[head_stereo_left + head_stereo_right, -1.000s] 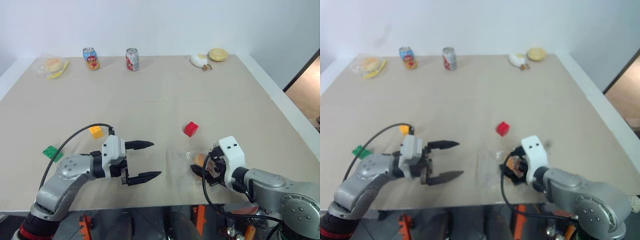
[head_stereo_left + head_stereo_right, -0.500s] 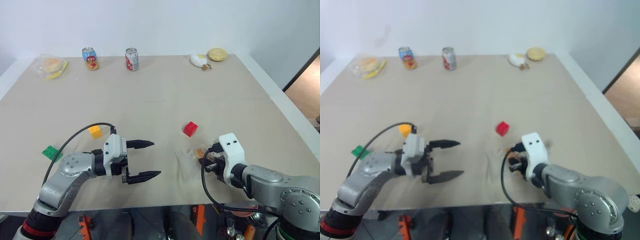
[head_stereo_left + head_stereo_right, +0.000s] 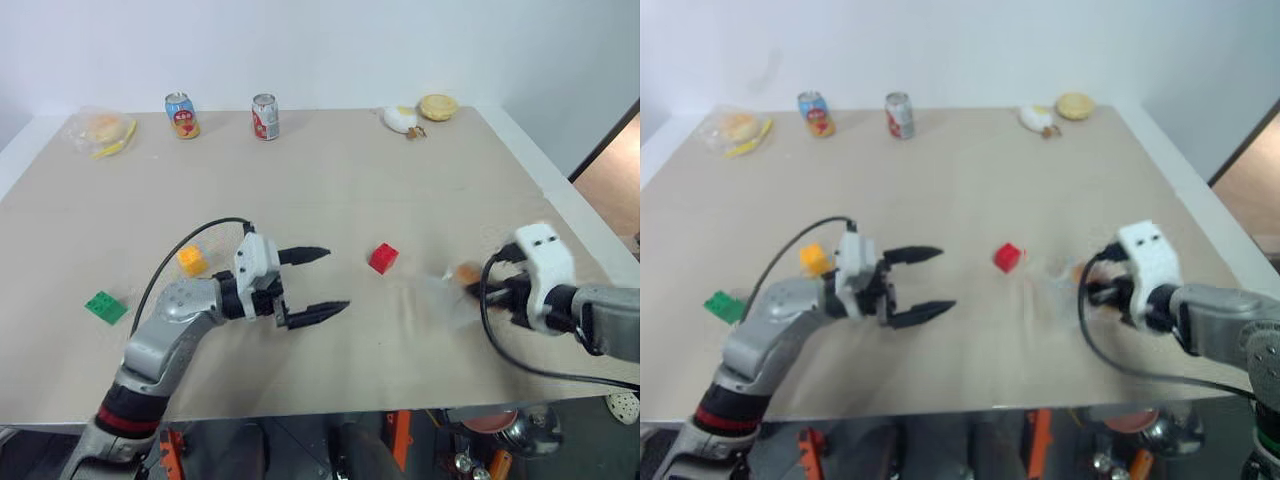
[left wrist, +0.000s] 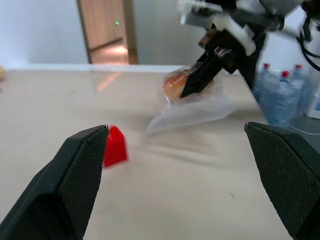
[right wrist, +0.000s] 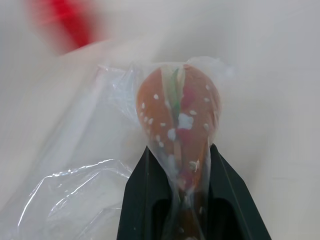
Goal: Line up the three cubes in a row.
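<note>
The red cube (image 3: 382, 258) lies mid-table, the yellow cube (image 3: 192, 261) to its left, and the green cube (image 3: 105, 307) further left near the front. My left gripper (image 3: 335, 280) hangs open and empty between the yellow and red cubes, pointing right at the red cube (image 4: 114, 146) and a short way from it. My right gripper (image 5: 180, 150) is shut on a wrapped bun (image 5: 177, 115) in a clear plastic bag. It holds the wrapped bun (image 3: 466, 272) above the table, to the right of the red cube.
Two drink cans (image 3: 182, 116) (image 3: 264, 117) stand at the back. A wrapped bun (image 3: 103, 130) lies at the back left, and a white egg-like thing and a yellow bowl-like shell lie at the back right. The table's right edge (image 3: 575, 225) is close to my right arm.
My right gripper shut on the wrapped bun and carried it up and to the right. My left gripper, still open, moved forward and right toward the red cube.
</note>
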Controlling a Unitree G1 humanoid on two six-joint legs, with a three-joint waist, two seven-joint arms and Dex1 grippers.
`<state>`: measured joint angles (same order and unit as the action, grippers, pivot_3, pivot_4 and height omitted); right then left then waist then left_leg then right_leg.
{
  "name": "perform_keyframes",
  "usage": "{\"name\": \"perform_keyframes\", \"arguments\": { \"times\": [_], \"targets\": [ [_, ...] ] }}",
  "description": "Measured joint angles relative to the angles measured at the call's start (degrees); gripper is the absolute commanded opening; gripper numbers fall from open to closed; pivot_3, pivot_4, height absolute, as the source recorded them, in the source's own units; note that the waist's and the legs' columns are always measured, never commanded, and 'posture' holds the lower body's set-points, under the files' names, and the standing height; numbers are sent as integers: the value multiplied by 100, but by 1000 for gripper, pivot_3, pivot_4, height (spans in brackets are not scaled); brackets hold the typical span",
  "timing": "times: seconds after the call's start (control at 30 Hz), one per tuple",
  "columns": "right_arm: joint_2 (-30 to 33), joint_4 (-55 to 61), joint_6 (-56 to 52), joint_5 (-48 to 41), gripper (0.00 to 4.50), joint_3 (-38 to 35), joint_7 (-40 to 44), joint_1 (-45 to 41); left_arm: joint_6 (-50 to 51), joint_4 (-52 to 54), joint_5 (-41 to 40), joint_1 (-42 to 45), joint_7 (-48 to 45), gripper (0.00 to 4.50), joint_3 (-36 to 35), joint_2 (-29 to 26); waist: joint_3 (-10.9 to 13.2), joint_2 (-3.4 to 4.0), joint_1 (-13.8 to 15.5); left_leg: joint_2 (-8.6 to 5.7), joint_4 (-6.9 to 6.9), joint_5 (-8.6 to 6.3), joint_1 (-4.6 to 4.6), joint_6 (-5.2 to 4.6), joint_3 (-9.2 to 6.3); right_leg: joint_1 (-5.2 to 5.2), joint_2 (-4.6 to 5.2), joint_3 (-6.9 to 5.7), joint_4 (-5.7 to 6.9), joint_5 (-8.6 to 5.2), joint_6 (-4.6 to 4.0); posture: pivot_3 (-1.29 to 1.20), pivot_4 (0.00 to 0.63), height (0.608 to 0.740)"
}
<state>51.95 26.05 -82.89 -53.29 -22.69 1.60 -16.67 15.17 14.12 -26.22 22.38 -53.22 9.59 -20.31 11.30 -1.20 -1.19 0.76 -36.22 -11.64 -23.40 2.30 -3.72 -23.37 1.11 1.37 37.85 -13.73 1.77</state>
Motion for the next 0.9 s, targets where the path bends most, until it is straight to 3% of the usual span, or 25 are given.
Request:
{"name": "perform_keyframes", "arguments": {
  "times": [0.17, 0.37, 0.43, 0.73, 0.77, 0.9],
  "targets": [
    [-945, -615, 865, 1115, 38, -9, -620, -16, -197, -598, 357, 445, 246, 4500, 267, 632, -1, 0, -1, -2, 1, -1, -1, -2, 17, -6, 0, 19, 0, 3, 8, 0, 150, 740],
    [-1452, -1169, 2002, 2124, 38, -146, -1009, -114, -416, -999, 571, 724, 308, 4500, 403, 1004, -2, 5, -6, -2, 0, -7, 4, -13, 36, -7, -3, 37, 0, 4, 14, 0, 150, 740],
    [-1584, -1499, 2340, 2431, 1046, -280, -1147, -124, -478, -1116, 601, 825, 326, 4500, 404, 1110, -3, 6, -6, -4, -1, -7, 5, -13, 37, -5, -3, 43, 0, 5, 15, 0, 150, 740],
    [-1770, -1952, 3228, 3021, 4150, -429, -904, -89, -587, -1282, 624, 907, 307, 4500, 405, 1256, -7, 16, -26, -3, 0, -13, 12, -23, 54, -6, -20, 85, 1, 6, 21, 0, 150, 740],
    [-1782, -1952, 3302, 3046, 4403, -429, -845, -85, -594, -1283, 629, 907, 306, 4500, 405, 1253, -8, 16, -26, -3, 0, -13, 12, -23, 54, -6, -26, 96, 1, 7, 21, 0, 150, 740],
    [-1781, -1951, 3698, 3102, 4403, -429, -506, -99, -594, -1283, 648, 899, 323, 4500, 394, 1204, -9, 18, -28, -5, -3, -12, 12, -24, 57, -5, -50, 142, 1, 8, 24, 0, 150, 740]
  ]
}}
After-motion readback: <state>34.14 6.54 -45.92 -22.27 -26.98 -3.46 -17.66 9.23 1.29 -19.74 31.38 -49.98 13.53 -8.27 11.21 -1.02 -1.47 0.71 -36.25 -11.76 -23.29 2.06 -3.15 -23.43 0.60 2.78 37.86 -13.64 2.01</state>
